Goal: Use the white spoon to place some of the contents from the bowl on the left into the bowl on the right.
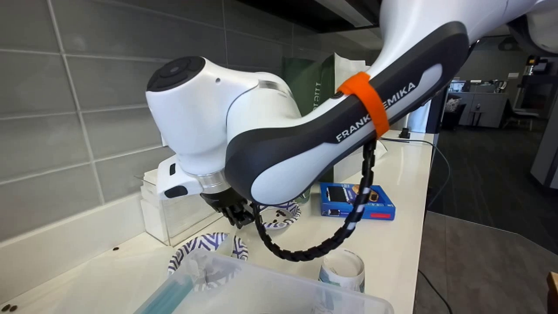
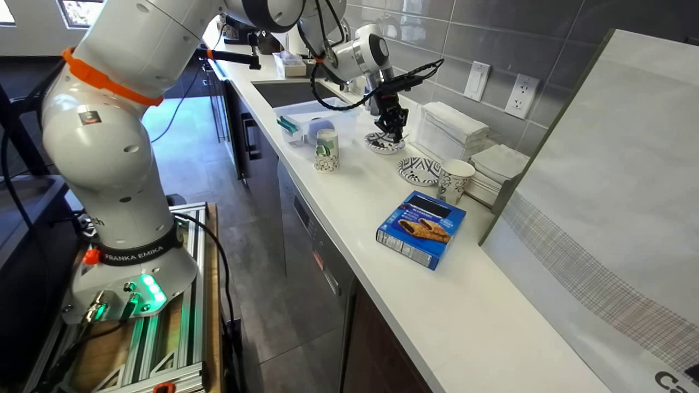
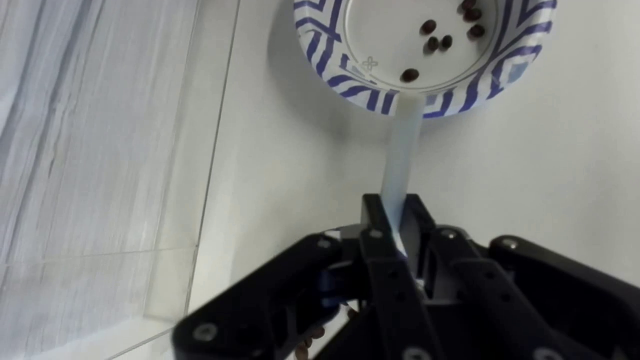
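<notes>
My gripper (image 3: pixel 392 207) is shut on a white spoon (image 3: pixel 401 150), and part of the spoon sticks out past the fingertips toward a blue-patterned paper bowl (image 3: pixel 320 42). That bowl holds several dark beans and also shows in both exterior views (image 1: pixel 295 213) (image 2: pixel 407 170). A second patterned bowl (image 1: pixel 187 254) (image 2: pixel 374 146) lies below the gripper (image 1: pixel 244 221) (image 2: pixel 397 134). In the wrist view it is mostly hidden behind the fingers, with brown beans (image 3: pixel 302 350) showing at lower left. A pale part of the spoon (image 1: pixel 226 245) shows over this bowl in an exterior view.
A clear holder of white napkins (image 3: pixel 100 150) (image 1: pixel 183 213) stands close beside the bowls along the wall. A clear bin (image 1: pixel 279 283), paper cups (image 1: pixel 343 272) (image 2: pixel 455 177), a blue box (image 2: pixel 420 229) and a large bag (image 2: pixel 600 191) stand around. Loose beans (image 1: pixel 115 248) lie on the counter.
</notes>
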`<state>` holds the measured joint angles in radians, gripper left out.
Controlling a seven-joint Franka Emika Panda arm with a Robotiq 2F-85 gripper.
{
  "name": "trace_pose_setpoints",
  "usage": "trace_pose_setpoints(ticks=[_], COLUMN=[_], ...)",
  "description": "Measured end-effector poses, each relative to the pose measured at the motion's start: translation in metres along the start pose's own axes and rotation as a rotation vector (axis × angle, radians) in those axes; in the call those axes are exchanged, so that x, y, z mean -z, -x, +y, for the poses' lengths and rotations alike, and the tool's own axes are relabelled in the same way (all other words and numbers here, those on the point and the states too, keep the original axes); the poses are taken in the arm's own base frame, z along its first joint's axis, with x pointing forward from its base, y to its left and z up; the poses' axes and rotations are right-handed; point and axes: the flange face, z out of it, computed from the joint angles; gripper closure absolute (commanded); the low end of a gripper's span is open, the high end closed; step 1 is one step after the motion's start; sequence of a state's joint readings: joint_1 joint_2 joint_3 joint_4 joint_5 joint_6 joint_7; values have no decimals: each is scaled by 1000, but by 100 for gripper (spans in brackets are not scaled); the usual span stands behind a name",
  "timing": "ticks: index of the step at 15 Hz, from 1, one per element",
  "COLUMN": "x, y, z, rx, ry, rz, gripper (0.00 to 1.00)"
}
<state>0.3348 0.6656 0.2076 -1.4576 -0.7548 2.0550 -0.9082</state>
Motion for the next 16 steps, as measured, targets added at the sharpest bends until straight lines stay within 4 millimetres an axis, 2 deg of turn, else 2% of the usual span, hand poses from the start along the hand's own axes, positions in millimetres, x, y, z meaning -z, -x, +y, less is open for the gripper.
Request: trace_pose_setpoints(ticks=[10,14,15,16], x=[2,8,10,11], y=[-23,-33,-36,-38], z=[12,15,17,17], rx=[25,30,30,29], ry=[26,39,44,48], rz=[18,44,52,61], gripper=[97,97,87,87])
